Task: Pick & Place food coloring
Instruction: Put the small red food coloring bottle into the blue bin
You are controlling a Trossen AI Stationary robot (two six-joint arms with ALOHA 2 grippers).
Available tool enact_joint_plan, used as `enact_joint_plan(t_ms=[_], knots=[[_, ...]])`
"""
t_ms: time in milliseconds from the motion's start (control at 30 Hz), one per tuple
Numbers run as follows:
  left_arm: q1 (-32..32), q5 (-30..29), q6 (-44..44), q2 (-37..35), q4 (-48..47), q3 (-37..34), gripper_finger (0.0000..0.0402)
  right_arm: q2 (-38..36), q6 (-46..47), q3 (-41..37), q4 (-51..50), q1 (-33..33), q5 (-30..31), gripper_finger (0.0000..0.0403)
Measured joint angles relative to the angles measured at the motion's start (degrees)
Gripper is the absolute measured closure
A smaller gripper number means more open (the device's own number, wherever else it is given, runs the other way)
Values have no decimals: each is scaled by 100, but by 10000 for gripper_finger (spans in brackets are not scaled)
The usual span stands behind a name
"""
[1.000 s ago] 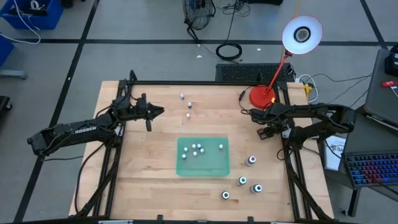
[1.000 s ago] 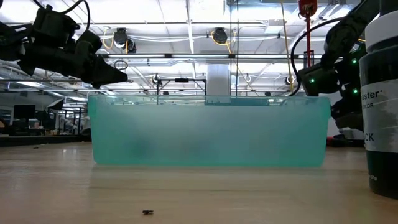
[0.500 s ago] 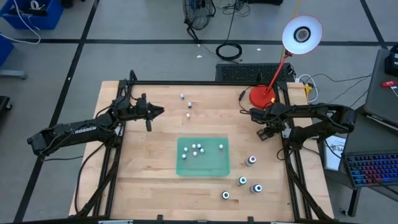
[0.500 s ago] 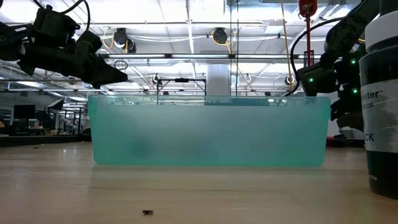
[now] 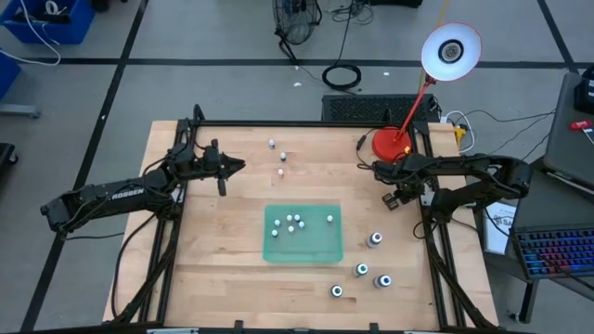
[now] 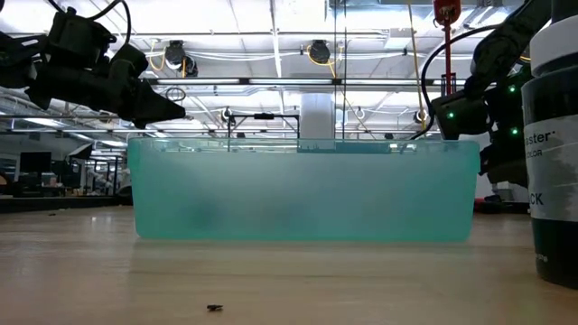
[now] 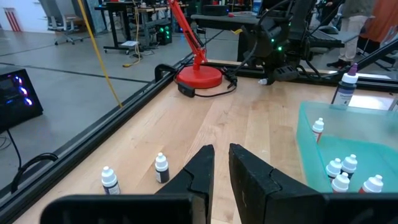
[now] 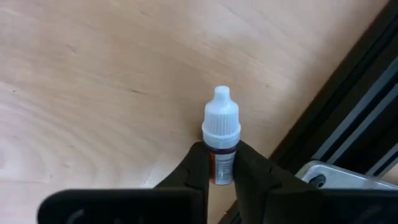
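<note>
A: What has the right gripper [image 8: 221, 167] got?

B: Its jaws are pinching a food coloring bottle [image 8: 221, 138] by the lower body. The bottle stands upright on the wooden surface [image 5: 241, 209], white cap clear above the two fingers, close to the black frame rail [image 8: 348, 118] at that edge.

A: And from above?

B: The right gripper [image 5: 397, 197] sits low near the right edge of the surface, just in front of the red lamp base [image 5: 391, 143]. The bottle itself is hidden under it there.

A: The left gripper [image 7: 221, 163]?

B: Its jaws are pressed almost together with only a thin slit between them, and nothing is in them. It hangs above the surface on the left side. Two small white-capped bottles [image 7: 135, 174] stand just beside those jaws, on bare wood.

A: The rest of the food coloring?

B: Ahead of the left jaws and to one side lies the green tray [image 5: 303, 234], with seven white-capped bottles [image 5: 293, 223] inside. Between the tray and the right jaws, nearer the front edge, four larger bottles with green or blue tops [image 5: 367, 268] stand apart on the surface. One of these fills the right side of the low view as a dark bottle [image 6: 553, 153].
</note>
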Motion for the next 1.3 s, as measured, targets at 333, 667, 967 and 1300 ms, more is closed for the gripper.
enact_joint_plan(t_ms=[333, 667, 967, 1300], knots=[[-1, 1, -40, -1, 38, 1, 350, -675, 80, 570, 193, 712, 489, 368], [-1, 1, -17, -1, 213, 2, 350, -1233, -402, 1413, 655, 1634, 1042, 368], [-11, 4, -68, 0, 995, 4, 350, -826, -1715, 1422, 3583, 2465, 997, 368], [-193, -19, -326, 148, 1363, 4, 350, 69, -2959, 1423, 5479, 2736, 780, 369]])
